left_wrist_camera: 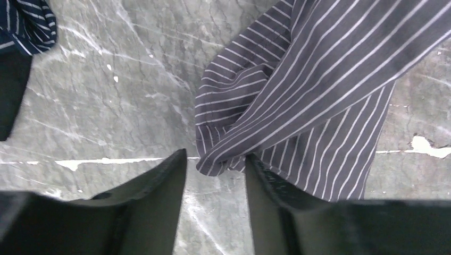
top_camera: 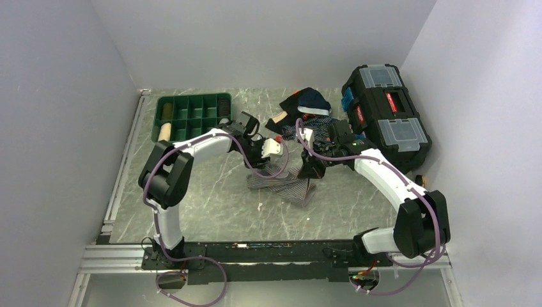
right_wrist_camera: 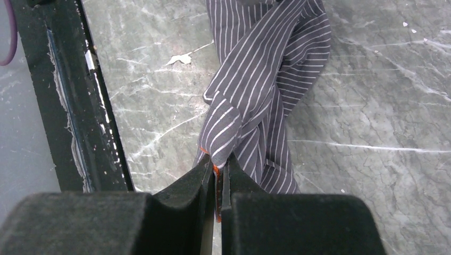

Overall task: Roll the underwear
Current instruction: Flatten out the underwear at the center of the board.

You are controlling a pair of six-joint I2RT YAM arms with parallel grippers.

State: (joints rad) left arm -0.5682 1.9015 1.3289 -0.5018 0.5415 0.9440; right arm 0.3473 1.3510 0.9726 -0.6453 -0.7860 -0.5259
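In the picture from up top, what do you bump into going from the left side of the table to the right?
green tray → striped underwear → black toolbox

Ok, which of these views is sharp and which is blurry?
Top view: evenly lit and sharp, but the underwear is small. Left wrist: its stripes are crisp, the left fingers dark and soft. Right wrist: stripes crisp, the right fingers dark and blurred.
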